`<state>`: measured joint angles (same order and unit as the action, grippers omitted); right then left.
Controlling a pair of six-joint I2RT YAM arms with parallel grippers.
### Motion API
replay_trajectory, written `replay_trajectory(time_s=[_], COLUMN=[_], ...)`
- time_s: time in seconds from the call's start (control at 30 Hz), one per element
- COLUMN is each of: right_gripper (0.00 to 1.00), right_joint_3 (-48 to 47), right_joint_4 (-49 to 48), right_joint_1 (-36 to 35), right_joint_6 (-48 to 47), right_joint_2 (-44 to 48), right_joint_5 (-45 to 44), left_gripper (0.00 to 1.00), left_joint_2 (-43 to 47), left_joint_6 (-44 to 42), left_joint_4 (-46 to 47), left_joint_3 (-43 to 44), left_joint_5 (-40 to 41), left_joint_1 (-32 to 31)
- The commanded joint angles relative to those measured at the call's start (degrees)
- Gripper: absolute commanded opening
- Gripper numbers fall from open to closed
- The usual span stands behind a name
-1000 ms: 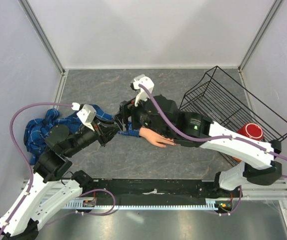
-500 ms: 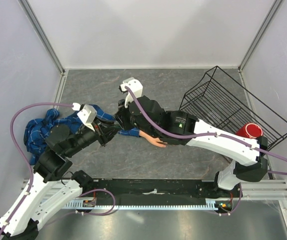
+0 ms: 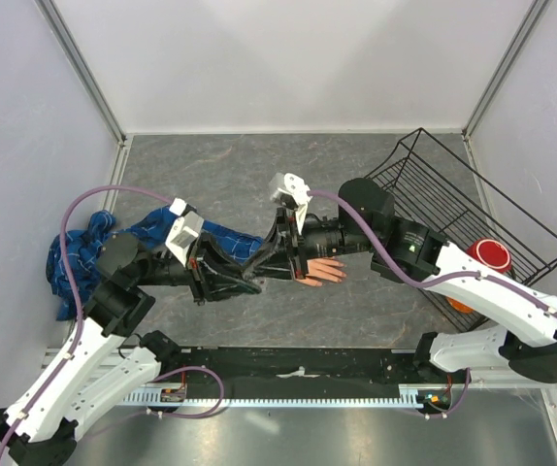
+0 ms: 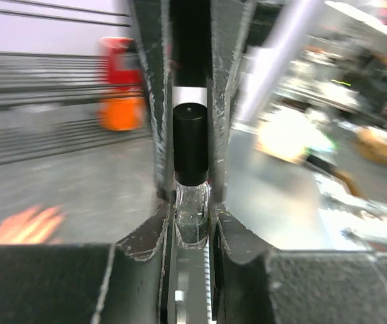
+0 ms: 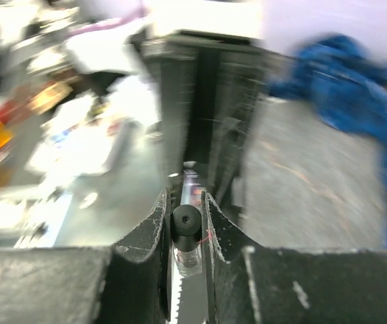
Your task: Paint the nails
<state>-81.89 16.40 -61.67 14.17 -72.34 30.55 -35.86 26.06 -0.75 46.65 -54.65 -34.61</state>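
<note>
A small nail-polish bottle (image 4: pixel 192 217) with a clear glass body and a black cap (image 4: pixel 190 145) is clamped in my left gripper (image 4: pixel 192 202), which is shut on the glass. My right gripper (image 5: pixel 185 202) faces it and is shut on the cap (image 5: pixel 185 224). In the top view the two grippers meet tip to tip, left gripper (image 3: pixel 252 276) and right gripper (image 3: pixel 277 258), and hide the bottle. The peach mannequin hand (image 3: pixel 321 271) lies flat just right of them. Its blue plaid sleeve (image 3: pixel 211 236) runs left. The nails are too small to make out.
A black wire rack (image 3: pixel 453 209) leans at the right wall, with a red cup (image 3: pixel 492 254) and something orange (image 3: pixel 458 304) by it. The bunched end of the sleeve (image 3: pixel 73 257) lies at the left wall. A black rail (image 3: pixel 298 361) runs along the near edge.
My right gripper closed on the cap and moved toward the near edge. My left gripper moved right with the bottle, nearer the mannequin hand.
</note>
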Motion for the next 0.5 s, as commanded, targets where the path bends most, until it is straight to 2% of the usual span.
replay_trajectory(time_s=[0.0,0.13,0.2,0.23,0.27,0.3,0.33,0.37,0.4,0.43,0.47], right_gripper=[0.00,0.00,0.00,0.00,0.05,0.16,0.31,0.42,0.48,0.56,0.68], right_joint_3=[3.40,4.80,5.24,5.25,5.16,4.72,4.28,3.76,1.93,0.78,-0.02], right_joint_4=[-6.65,-6.91,-6.91,-6.48,-6.04,-5.34,-3.50,-2.27,0.79,2.39,3.45], right_joint_1=[0.85,2.60,3.83,3.92,4.10,4.19,4.19,4.19,4.19,4.19,4.19], right_joint_6=[-2.04,-3.01,-2.84,-2.49,-2.22,-2.05,-1.26,-0.38,0.41,3.29,4.88], right_joint_2=[-2.99,-1.32,-0.27,0.09,0.52,0.79,1.05,1.06,0.88,0.53,0.53], right_joint_5=[22.44,22.63,21.23,19.92,15.64,13.34,10.01,2.92,-1.84,-6.16,-10.03], left_gripper=[0.02,0.02,0.02,0.02,0.02,0.02,0.02,0.02,0.02,0.02,0.02], left_joint_2=[-0.97,-1.41,-1.85,-2.02,-2.02,-1.76,-1.76,-1.76,-1.76,-1.50,-1.50], left_joint_6=[11.29,6.12,3.22,-0.02,-1.70,-3.46,-6.52,-8.12,-9.53,-11.54,-12.52], left_joint_4=[21.05,15.53,9.57,7.37,2.65,1.12,-2.20,-6.32,-8.54,-9.78,-10.84], left_joint_3=[0.63,3.00,4.75,5.37,5.81,6.86,7.22,7.75,8.71,8.80,8.81], left_joint_5=[-18.56,-15.94,-14.09,-10.68,-8.74,-6.19,-0.34,2.68,5.76,12.92,15.95], left_joint_1=[-0.99,-0.99,-0.99,-0.99,-0.99,-0.99,-1.07,-0.99,-0.99,-0.99,-0.99])
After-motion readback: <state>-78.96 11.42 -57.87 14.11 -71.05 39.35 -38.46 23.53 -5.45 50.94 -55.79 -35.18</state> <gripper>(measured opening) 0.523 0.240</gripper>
